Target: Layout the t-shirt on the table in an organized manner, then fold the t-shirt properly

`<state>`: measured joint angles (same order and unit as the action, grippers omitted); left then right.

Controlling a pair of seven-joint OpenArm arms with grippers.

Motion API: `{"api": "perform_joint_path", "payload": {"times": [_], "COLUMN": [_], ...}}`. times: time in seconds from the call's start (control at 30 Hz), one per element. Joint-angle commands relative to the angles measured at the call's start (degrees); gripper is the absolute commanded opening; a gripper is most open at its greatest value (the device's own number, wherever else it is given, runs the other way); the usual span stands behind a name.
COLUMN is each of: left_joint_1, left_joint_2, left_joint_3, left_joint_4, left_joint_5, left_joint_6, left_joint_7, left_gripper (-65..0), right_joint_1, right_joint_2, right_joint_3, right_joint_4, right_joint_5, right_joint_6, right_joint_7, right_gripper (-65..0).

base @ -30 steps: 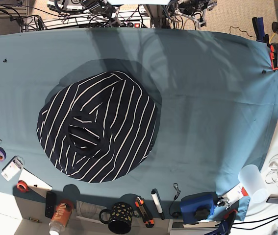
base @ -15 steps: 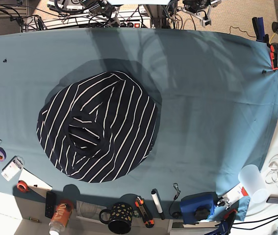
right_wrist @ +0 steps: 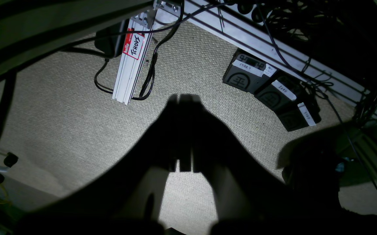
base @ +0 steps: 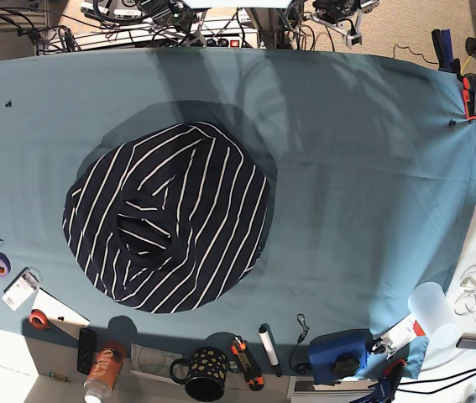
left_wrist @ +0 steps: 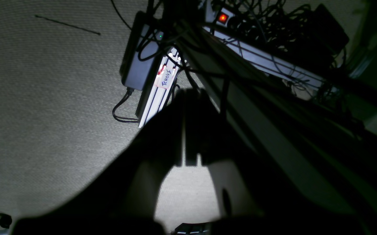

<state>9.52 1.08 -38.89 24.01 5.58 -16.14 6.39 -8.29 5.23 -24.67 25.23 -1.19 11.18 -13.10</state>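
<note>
Nothing is done: the shirt (base: pixel 166 218) lies bunched at the bench's (base: pixel 363 168) nine o'clock; both end effectors, left (left_wrist: pixel 188 130) and right (right_wrist: pixel 184 130), sit closed, empty

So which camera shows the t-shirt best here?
The base view: the whole t-shirt lies bunched in a rounded heap on the table. Both wrist views show only floor, cables and shut pincers, no shirt.

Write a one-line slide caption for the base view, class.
Striped navy t-shirt lying bunched in a rounded heap on the teal table, not yet laid flat, with no arm over the cloth.
</note>
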Motion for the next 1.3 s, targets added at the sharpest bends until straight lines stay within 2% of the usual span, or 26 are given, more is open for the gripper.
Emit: {"api": "perform_joint_path", "payload": {"times": [0.0,0.27,0.5,0.6,0.8,0.93,1.1,1.27], "left_joint_1": [0.2,0.8,5.7,9.2,16.6,21.6,28.7,35.7], "left_joint_2": [0.0,-0.2,-2.6,-3.6,-5.4,-5.9,-5.9,-5.8], "left_joint_3": [0.1,0.1,0.1,0.1,0.1,0.1,0.1,0.1], "left_joint_4": [0.3,0.3,5.0,9.6,21.0,29.8,42.4,55.7], "left_joint_5": [0.0,-1.7,-3.3,-7.3,-15.0,-20.2,-28.7,-37.0], "left_joint_6": [-0.4,-1.0,-9.0,-9.5,-9.4,-9.4,-9.5,-9.4], "left_joint_7": [0.0,0.0,0.0,1.0,5.9,10.1,16.7,24.5], "left_gripper": [-65.0,-65.0,-65.0,-65.0,-65.0,-65.0,-65.0,-65.0], "right_joint_1": [-0.1,-0.1,-1.4,-4.0,-11.9,-16.5,-23.0,-29.4], "right_joint_2": [0.2,0.2,1.5,4.1,11.3,16.2,21.5,24.8], "right_joint_3": [-0.1,-0.1,-0.1,-0.1,-0.1,-0.1,0.0,0.0], "right_joint_4": [0.3,0.3,1.2,6.3,22.7,32.3,42.4,52.0], "right_joint_5": [0.3,0.3,0.3,1.0,14.3,18.4,20.0,20.0], "right_joint_6": [0.2,0.2,0.2,0.2,0.6,0.6,0.5,0.5], "right_joint_7": [0.0,0.0,-0.5,-1.7,-9.7,-15.1,-16.1,-17.7], "right_gripper": [-65.0,-65.0,-65.0,-65.0,-65.0,-65.0,-65.0,-65.0]}}
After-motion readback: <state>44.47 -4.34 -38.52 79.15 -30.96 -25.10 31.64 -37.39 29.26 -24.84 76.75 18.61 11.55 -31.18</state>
